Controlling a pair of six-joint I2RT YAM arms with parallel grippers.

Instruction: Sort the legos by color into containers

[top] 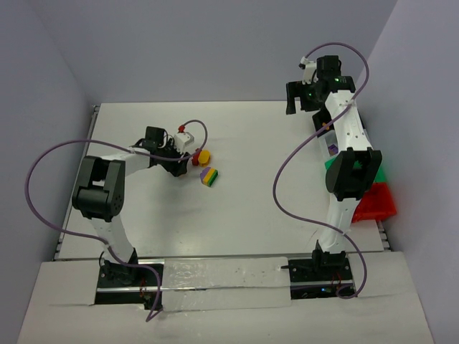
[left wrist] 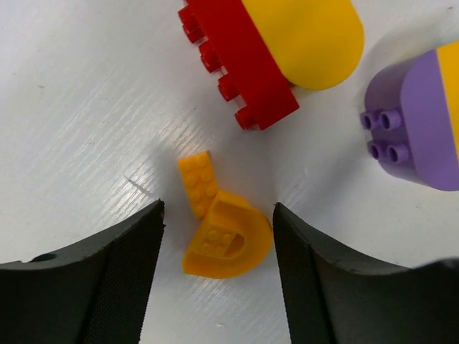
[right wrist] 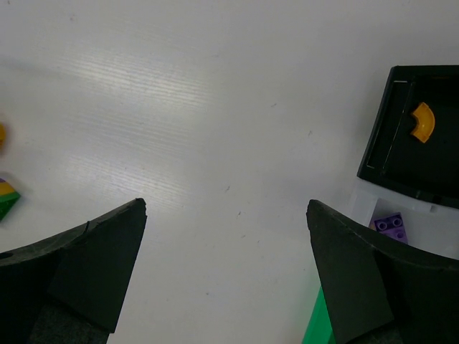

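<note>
One orange arc (right wrist: 423, 122): black bin (right wrist: 409, 166); purple brick (right wrist: 391, 228): white bin (right wrist: 430, 242); left end effector (left wrist: 219, 208), right end effector (right wrist: 226, 206) agape, empty.

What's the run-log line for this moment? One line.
left gripper open, straddling orange arch piece | right gripper open, empty, near black bin

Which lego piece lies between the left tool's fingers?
The small orange curved piece; the red-yellow block and the purple block lie beyond the left tool.

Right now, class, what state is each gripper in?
Left gripper: open, straddling a small orange piece, not touching it.
Right gripper: open, holding nothing.
</note>
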